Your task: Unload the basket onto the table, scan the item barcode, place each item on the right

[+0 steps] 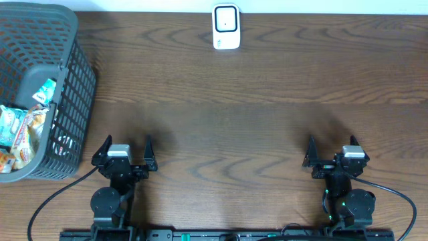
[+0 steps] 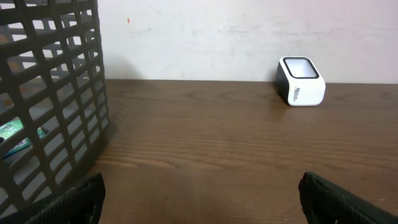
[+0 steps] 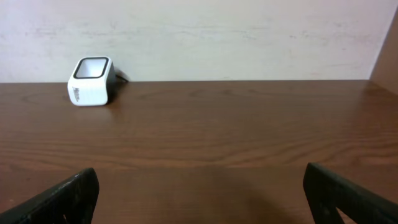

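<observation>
A white barcode scanner (image 1: 226, 27) with a dark window stands at the table's far edge, also seen as the scanner (image 2: 300, 81) in the left wrist view and the scanner (image 3: 91, 81) in the right wrist view. Several snack packets (image 1: 23, 127) lie inside the grey basket (image 1: 67, 80) at the left; I see no barcode on them. My left gripper (image 1: 127, 143) is open near the front edge, just right of the basket, nothing between its fingers (image 2: 74, 202). My right gripper (image 1: 332, 143) is open at the front right, empty, fingers (image 3: 62, 198) spread wide.
The grey mesh basket (image 2: 43, 93) fills the left side of the left wrist view, close to the left gripper. A pale wall runs behind the table's far edge. Black cables trail from both arm bases at the front.
</observation>
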{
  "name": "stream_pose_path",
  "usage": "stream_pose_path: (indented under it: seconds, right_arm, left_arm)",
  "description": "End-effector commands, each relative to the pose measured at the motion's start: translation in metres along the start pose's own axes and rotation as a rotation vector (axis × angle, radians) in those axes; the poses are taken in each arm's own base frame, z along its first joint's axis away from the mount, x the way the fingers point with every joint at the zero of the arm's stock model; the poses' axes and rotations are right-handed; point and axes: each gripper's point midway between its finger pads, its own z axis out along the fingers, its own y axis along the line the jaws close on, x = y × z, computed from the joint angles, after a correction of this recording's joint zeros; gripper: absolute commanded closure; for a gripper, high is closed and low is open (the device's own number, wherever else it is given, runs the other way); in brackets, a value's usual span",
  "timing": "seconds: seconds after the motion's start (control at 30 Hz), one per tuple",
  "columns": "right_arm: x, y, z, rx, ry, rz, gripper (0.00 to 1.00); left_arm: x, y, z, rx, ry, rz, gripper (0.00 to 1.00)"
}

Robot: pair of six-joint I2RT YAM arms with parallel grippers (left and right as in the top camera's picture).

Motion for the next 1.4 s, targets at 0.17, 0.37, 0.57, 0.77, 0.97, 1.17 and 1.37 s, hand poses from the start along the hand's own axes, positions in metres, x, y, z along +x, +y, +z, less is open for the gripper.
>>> stream_pose_path:
  seconds: [0.17,0.37,0.57,0.77,0.97,1.17,1.37]
  right_arm:
    - [0.0,0.002,0.0,-0.012,-0.001,0.014,0.01]
    - [0.0,0.002,0.0,-0.012,-0.001,0.014,0.01]
    - [0.0,0.002,0.0,-0.012,-0.001,0.014,0.01]
    - [0.0,0.002,0.0,-0.012,-0.001,0.013,0.01]
    - [0.0,0.002,0.0,-0.012,-0.001,0.014,0.01]
    - [0.0,0.002,0.0,-0.012,-0.001,0.014,0.01]
    - [0.0,0.002,0.0,-0.012,-0.001,0.014,0.01]
  left_arm:
    - [0.014,0.005,0.0,-0.028,0.05,0.015,0.02]
    - [0.014,0.005,0.0,-0.028,0.05,0.015,0.02]
    - [0.014,0.005,0.0,-0.028,0.05,0.015,0.02]
    - [0.013,-0.012,0.0,0.068,0.049,-0.082,0.02]
    - [0.009,-0.051,-0.008,0.291,0.107,-0.495,0.02]
    - [0.009,-0.052,-0.008,0.291,0.125,-0.61,0.02]
    - [0.009,-0.051,-0.008,0.285,0.123,-0.611,0.02]
